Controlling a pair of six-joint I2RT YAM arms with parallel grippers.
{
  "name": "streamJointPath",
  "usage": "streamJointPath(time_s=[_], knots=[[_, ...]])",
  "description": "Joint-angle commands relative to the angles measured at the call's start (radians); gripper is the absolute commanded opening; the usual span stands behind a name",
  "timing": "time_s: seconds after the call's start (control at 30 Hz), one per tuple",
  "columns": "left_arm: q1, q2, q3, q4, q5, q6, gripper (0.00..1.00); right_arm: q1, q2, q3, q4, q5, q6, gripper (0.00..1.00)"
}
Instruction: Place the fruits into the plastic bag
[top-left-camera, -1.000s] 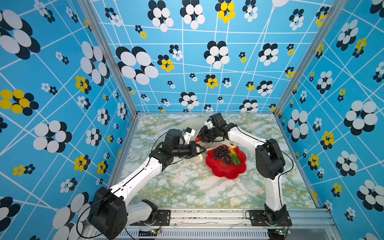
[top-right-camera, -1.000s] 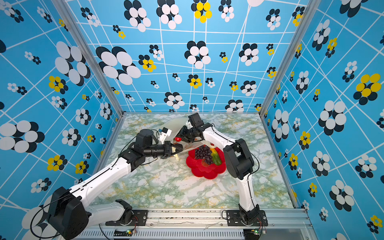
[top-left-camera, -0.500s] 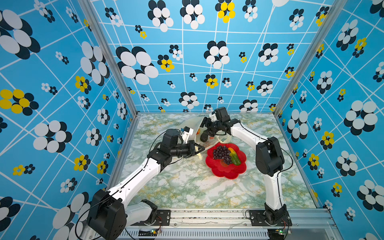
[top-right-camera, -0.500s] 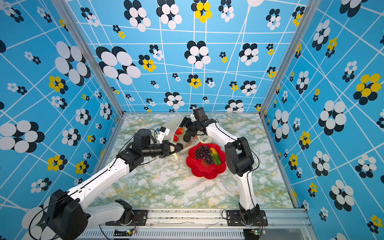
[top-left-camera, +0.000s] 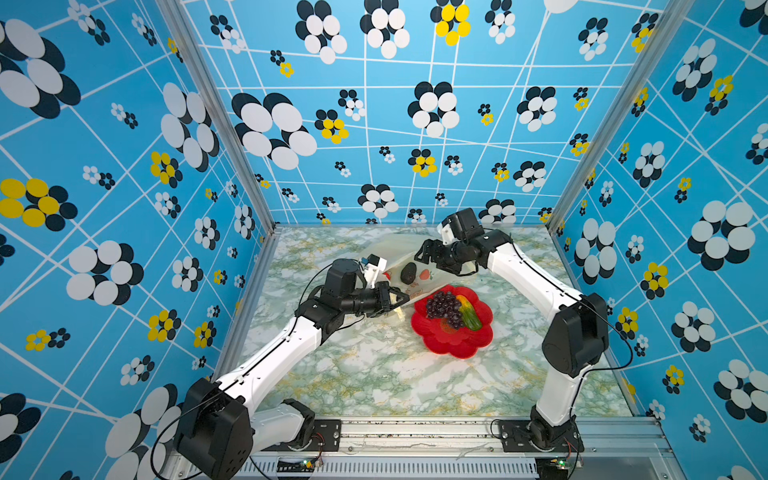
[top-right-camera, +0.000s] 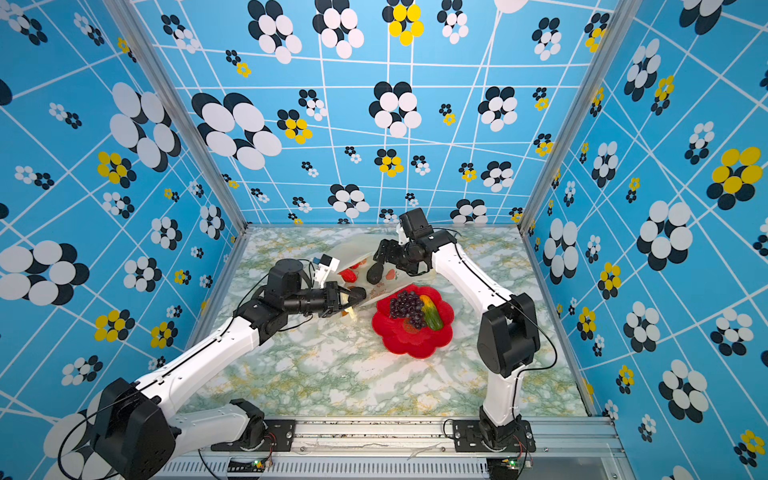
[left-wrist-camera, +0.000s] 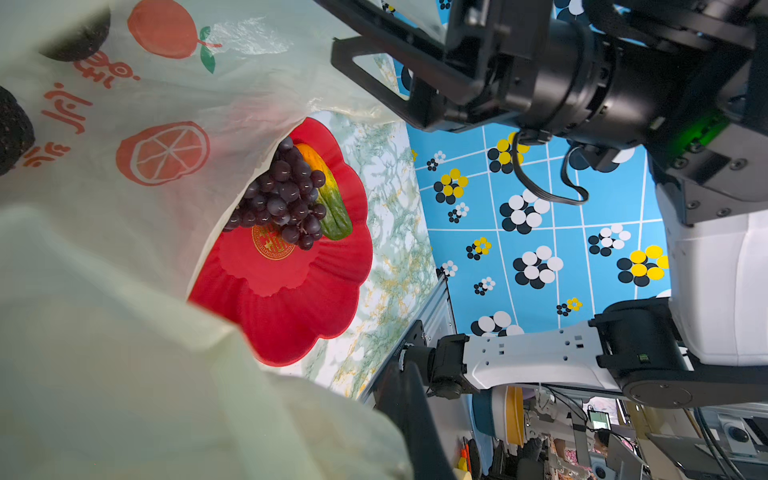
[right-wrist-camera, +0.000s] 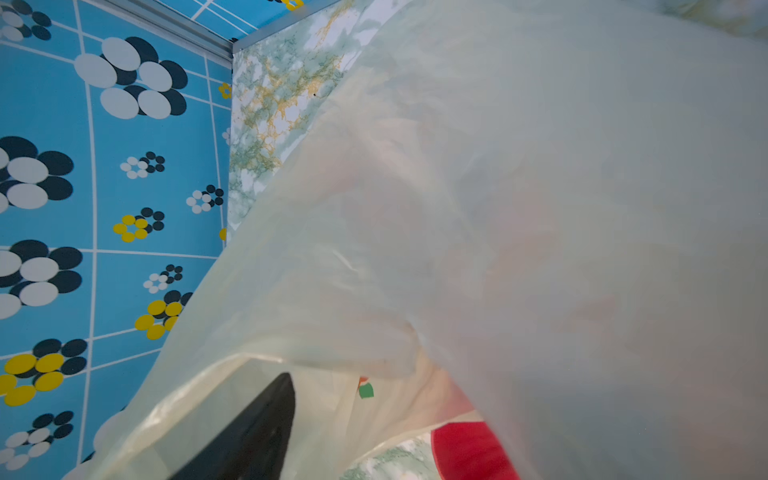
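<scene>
The plastic bag (top-left-camera: 395, 249), orange lettering (left-wrist-camera: 66, 112) unreadable, is being clamped by the left pincer (top-left-camera: 399, 298); the right pincer (top-left-camera: 424, 254), newly parted, is being withdrawn from it.

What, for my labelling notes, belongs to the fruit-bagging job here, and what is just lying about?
Job: plastic bag, black bumpy fruit in it, grape bunch, yellow-green fruit.
Just there: red plate holding those last two, marble table.

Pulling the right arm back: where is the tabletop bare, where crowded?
Bare: the marble strip between the red flower-shaped plate and the aluminium front rail. Crowded: back centre, where the translucent cream plastic bag, left gripper and right gripper meet.
</scene>
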Motion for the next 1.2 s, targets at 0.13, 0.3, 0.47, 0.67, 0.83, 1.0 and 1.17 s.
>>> streamJointPath(time_s=[0.13, 0.3, 0.47, 0.67, 0.83, 1.0, 1.17], knots=[[0.004, 0.001, -0.017, 0.029, -0.003, -0.004, 0.0, -0.004, -0.159, -0.103, -0.166, -0.015, -0.113, 0.86], [0.002, 0.0, -0.019, 0.033, -0.003, -0.006, 0.0, -0.004, -0.263, -0.187, -0.268, 0.034, -0.143, 0.86], [-0.001, 0.001, -0.022, 0.044, -0.002, -0.008, 0.0, -0.007, -0.37, -0.303, -0.216, -0.065, -0.137, 0.86], [-0.012, 0.013, -0.012, 0.052, 0.0, -0.013, 0.0, -0.003, -0.355, -0.413, 0.036, -0.435, -0.065, 0.84], [-0.016, -0.013, -0.014, 0.022, -0.011, -0.002, 0.0, 0.021, -0.381, -0.454, 0.325, -0.584, 0.047, 0.84], [-0.015, -0.026, -0.017, 0.015, -0.02, 0.005, 0.0, 0.022, -0.458, -0.466, 0.492, -0.57, 0.079, 0.84], [-0.016, -0.008, -0.014, 0.036, -0.012, -0.005, 0.0, 0.02, -0.541, -0.545, 0.743, -0.547, 0.164, 0.84]])
